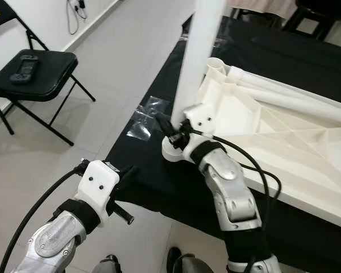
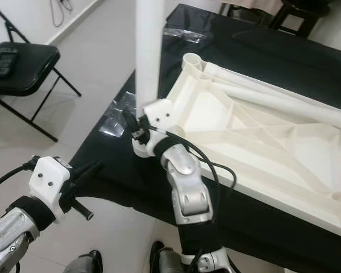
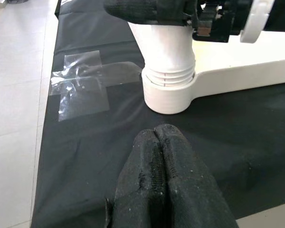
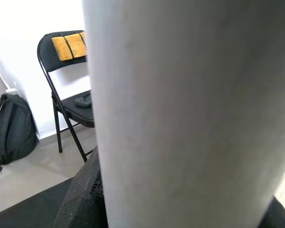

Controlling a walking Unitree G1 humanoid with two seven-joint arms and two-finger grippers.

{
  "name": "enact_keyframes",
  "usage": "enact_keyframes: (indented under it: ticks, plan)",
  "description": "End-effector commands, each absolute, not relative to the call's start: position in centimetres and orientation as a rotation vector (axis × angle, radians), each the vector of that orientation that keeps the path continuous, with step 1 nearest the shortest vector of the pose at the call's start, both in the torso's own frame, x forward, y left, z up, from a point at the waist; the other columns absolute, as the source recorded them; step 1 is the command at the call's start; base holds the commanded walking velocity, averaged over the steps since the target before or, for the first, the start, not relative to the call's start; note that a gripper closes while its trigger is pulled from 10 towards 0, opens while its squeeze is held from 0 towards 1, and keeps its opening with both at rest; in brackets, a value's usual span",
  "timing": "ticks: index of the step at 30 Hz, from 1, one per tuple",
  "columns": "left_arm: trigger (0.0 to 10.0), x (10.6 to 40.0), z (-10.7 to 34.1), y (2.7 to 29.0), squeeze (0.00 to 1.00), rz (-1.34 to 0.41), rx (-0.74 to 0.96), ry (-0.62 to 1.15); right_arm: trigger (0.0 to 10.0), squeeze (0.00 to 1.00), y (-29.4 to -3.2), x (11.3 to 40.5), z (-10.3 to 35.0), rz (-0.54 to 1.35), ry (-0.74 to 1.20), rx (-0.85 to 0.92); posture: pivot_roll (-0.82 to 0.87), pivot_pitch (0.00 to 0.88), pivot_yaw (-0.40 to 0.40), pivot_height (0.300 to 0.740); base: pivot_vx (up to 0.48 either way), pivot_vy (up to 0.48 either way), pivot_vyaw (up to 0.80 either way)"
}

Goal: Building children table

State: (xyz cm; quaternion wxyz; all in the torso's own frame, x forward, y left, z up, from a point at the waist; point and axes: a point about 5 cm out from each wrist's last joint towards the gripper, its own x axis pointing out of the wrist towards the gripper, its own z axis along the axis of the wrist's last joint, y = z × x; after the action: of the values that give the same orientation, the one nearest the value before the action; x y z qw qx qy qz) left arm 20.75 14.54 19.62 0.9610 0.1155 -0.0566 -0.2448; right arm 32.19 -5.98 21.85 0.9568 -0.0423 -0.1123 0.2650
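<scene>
Right gripper [image 1: 171, 129] jaws clamped on upright white plastic tube leg [image 1: 194, 62], seated in upturned white plastic tabletop [image 1: 284, 133]: light, stiff, slick; best gripped low. Left gripper [image 3: 167, 142] jaws closed, empty.

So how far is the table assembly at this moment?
The tabletop lies upside down on the black cloth. In hand: the right gripper grips one white leg standing upright in the corner socket. Left: other legs lie loose on the tabletop. The left gripper waits shut.
</scene>
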Motion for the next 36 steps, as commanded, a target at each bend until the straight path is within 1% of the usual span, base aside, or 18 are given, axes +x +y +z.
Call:
enact_keyframes:
  ticks: [1,2,4,5,6,7,8,9,10,11,12,14,16,17,19,25,30,36]
  plan:
    - [10.0,20.6,19.2,14.6,0.0,-0.506,0.231,-0.089,10.0,0.0,-6.7,32.7,18.0,0.471,0.01,-0.091,0.14,0.311,-0.131,0.74,0.0,0.0,0.0]
    - [10.0,20.7,19.3,14.5,0.0,-0.511,0.229,-0.093,10.0,1.0,-6.7,32.7,18.7,0.506,-0.017,-0.075,0.13,0.31,-0.132,0.74,0.0,0.0,0.0]
    - [10.0,20.8,19.3,14.4,0.0,-0.515,0.228,-0.095,10.0,1.0,-6.6,32.7,19.3,0.555,-0.041,-0.057,0.13,0.31,-0.132,0.74,0.0,0.0,0.0]
    - [10.0,20.9,19.2,14.2,0.0,-0.52,0.227,-0.097,10.0,1.0,-6.3,32.8,21.0,0.71,-0.109,-0.032,0.13,0.304,-0.133,0.74,0.0,0.0,0.0]
    - [10.0,20.9,19.2,14.1,0.0,-0.521,0.226,-0.097,10.0,1.0,-6.3,32.9,21.6,0.762,-0.131,-0.041,0.13,0.304,-0.133,0.74,0.0,0.0,0.0]
    - [10.0,20.9,19.2,14.1,0.0,-0.521,0.226,-0.097,10.0,0.67,-6.5,33.1,22.2,0.819,-0.153,-0.047,0.13,0.303,-0.135,0.74,0.0,0.0,0.0]
    - [10.0,20.9,19.2,14.1,0.0,-0.521,0.226,-0.097,10.0,0.67,-6.5,33.1,22.2,0.819,-0.153,-0.047,0.13,0.303,-0.135,0.74,0.0,0.0,0.0]
    - [10.0,21.0,19.2,14.1,0.0,-0.522,0.224,-0.098,10.0,0.0,-6.8,33.4,22.9,0.884,-0.169,-0.043,0.13,0.302,-0.139,0.74,0.0,0.0,0.0]
    - [10.0,21.0,19.2,14.1,0.0,-0.522,0.224,-0.098,10.0,0.0,-6.8,33.4,22.9,0.884,-0.169,-0.043,0.13,0.302,-0.139,0.74,0.0,0.0,0.0]
    - [10.0,21.0,19.2,14.0,0.0,-0.521,0.223,-0.1,10.0,0.0,-7.0,33.5,23.5,0.96,-0.184,-0.037,0.13,0.301,-0.14,0.74,0.0,0.0,0.0]
    - [10.0,21.0,19.2,14.0,0.0,-0.521,0.223,-0.1,10.0,0.0,-7.0,33.5,23.5,0.96,-0.184,-0.037,0.13,0.301,-0.14,0.74,0.0,0.0,0.0]
    - [10.0,21.0,19.3,14.1,0.0,-0.516,0.222,-0.104,10.0,0.0,-7.6,33.6,24.2,1.15,-0.205,-0.107,0.14,0.3,-0.144,0.74,0.0,0.0,0.0]
    - [10.0,21.0,19.3,14.1,0.0,-0.516,0.222,-0.104,10.0,0.0,-7.6,33.6,24.2,1.15,-0.205,-0.107,0.14,0.3,-0.144,0.74,0.0,0.0,0.0]
    - [10.0,21.0,19.3,14.1,0.0,-0.513,0.222,-0.105,10.0,0.0,-7.9,33.8,24.2,1.236,-0.198,-0.158,0.14,0.3,-0.144,0.74,0.0,0.0,0.0]
    - [10.0,21.0,19.3,14.1,0.0,-0.511,0.222,-0.106,10.0,0.0,-8.2,34.2,24.4,1.32,-0.194,-0.215,0.14,0.3,-0.147,0.74,0.0,0.0,0.0]
    - [10.0,20.8,19.3,14.1,0.0,-0.508,0.225,-0.102,10.0,0.0,-8.0,35.1,25.2,1.418,-0.167,-0.201,0.17,0.307,-0.137,0.74,0.0,0.0,0.0]
    - [10.0,20.6,19.5,14.5,0.0,-0.49,0.232,-0.102,10.0,0.0,-8.9,35.7,25.2,1.509,-0.113,-0.24,0.19,0.319,-0.15,0.74,0.0,0.0,0.0]
    - [10.0,20.4,19.4,14.5,0.0,-0.489,0.23,-0.097,10.0,0.0,-9.2,36.3,25.3,1.523,-0.11,-0.254,0.19,0.322,-0.15,0.74,0.0,0.0,0.0]
